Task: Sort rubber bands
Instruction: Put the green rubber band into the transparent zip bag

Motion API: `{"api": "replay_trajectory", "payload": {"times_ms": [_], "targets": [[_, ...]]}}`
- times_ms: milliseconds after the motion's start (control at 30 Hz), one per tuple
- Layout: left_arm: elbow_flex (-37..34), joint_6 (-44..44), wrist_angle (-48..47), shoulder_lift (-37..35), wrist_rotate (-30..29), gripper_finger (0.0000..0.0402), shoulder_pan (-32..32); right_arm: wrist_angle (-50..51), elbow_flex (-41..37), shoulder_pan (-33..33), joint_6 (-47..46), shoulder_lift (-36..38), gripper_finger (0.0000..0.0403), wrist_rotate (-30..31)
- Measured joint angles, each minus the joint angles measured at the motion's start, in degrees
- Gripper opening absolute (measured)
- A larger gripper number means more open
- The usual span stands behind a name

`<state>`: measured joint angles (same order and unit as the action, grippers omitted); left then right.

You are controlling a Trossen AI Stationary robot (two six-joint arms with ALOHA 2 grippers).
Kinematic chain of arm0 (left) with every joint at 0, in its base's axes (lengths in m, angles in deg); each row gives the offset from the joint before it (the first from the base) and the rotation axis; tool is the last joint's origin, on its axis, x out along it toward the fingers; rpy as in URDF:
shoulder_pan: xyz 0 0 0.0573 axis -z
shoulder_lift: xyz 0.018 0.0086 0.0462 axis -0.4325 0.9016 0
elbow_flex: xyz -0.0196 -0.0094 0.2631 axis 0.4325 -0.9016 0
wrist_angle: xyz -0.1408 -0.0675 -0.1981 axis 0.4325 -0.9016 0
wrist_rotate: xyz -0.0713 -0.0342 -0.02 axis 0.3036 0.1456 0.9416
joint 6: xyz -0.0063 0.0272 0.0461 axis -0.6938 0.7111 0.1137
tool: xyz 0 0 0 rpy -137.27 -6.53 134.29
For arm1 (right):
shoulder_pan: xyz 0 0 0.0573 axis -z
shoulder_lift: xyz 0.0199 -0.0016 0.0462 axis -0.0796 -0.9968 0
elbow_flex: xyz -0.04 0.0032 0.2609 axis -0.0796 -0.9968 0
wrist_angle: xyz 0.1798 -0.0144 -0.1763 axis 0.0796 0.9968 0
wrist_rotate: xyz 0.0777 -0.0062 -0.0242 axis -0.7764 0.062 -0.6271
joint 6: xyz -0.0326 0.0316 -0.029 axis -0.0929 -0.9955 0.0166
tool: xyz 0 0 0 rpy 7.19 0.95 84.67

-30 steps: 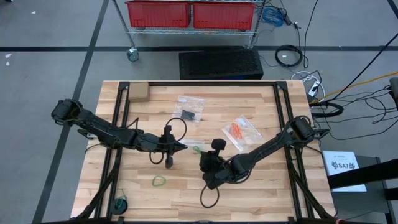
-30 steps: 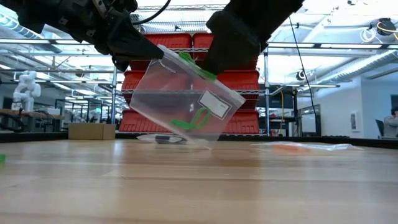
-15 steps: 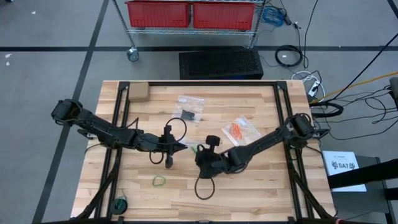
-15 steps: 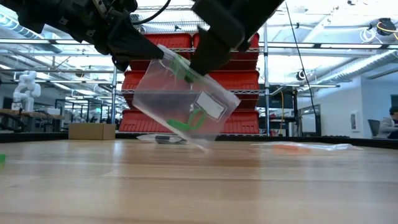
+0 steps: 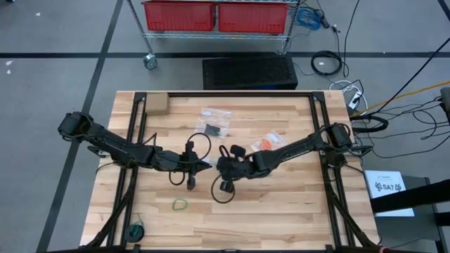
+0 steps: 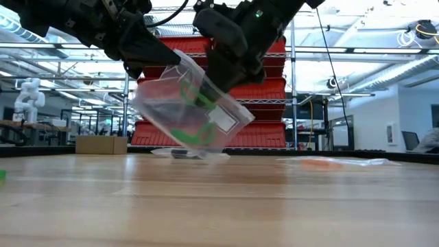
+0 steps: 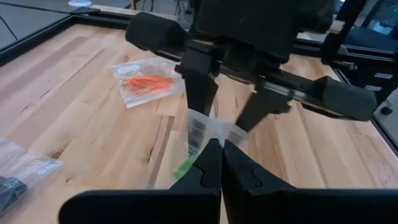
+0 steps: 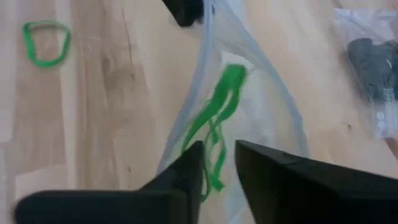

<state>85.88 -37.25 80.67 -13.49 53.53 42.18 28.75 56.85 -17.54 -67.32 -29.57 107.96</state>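
Bag in the air at mid-table, that's the picture: a clear zip bag [image 6: 188, 106] hangs tilted above the table [image 5: 295, 211], and everything else is placed around it. The left gripper [image 7: 219, 144] has its fingers pinched tight on the bag's upper rim, so the bag hangs mouth-up rather than lying flat, presumably to give the other arm a pocket to drop bands into. Inside the bag sit green rubber bands [image 8: 217, 118], a tangle of loops low in the pouch, well below the left fingers.

Right gripper [image 8: 217, 165] is right at the bag's mouth, opposite the left one. Its fingers stand a narrow way apart, both inside the bag's open mouth, with green loops showing in the gap between them. Whether they grip a band, are letting one go, or are only spreading the opening, I cannot tell from here.

Over the bag's far side, toward the back of the table, lie two more clear bags flat on the wood: one with orange-red bands [image 7: 148, 83], one with black bands [image 5: 214, 128]. So the sort reads as one colour per bag. On the near side of the hanging bag, one loose green band [image 5: 181, 204] lies on the bare wood, well apart from both grippers. That one looks like the next pick, I'd judge, once the right fingers clear the mouth.
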Motion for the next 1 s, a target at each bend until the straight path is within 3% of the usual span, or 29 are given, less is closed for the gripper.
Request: {"api": "replay_trajectory", "payload": {"times_ms": [200, 367, 833, 1000], "targets": [[0.00, 0.14, 0.02, 0.00, -0.02, 0.0000, 0.00, 0.02, 0.02, -0.02, 0.09, 1.62, 0.0172, -0.19], [0.00, 0.37, 0.06, 0.00, -0.10, 0.0000, 0.00, 1.10, 0.09, -0.02, 0.83, 5.00, 0.0210, -0.29], [-0.70, 4.41, -0.11, 0.00, -3.34, 0.0000, -0.02, 5.27, 0.17, -5.16, 3.17, 10.76, 0.0228, -0.56], [-0.91, 4.45, -3.31, 0.00, -3.85, 0.0000, -0.02, -2.37, 0.20, -7.46, 3.15, 7.73, 0.0228, -4.10]]}}
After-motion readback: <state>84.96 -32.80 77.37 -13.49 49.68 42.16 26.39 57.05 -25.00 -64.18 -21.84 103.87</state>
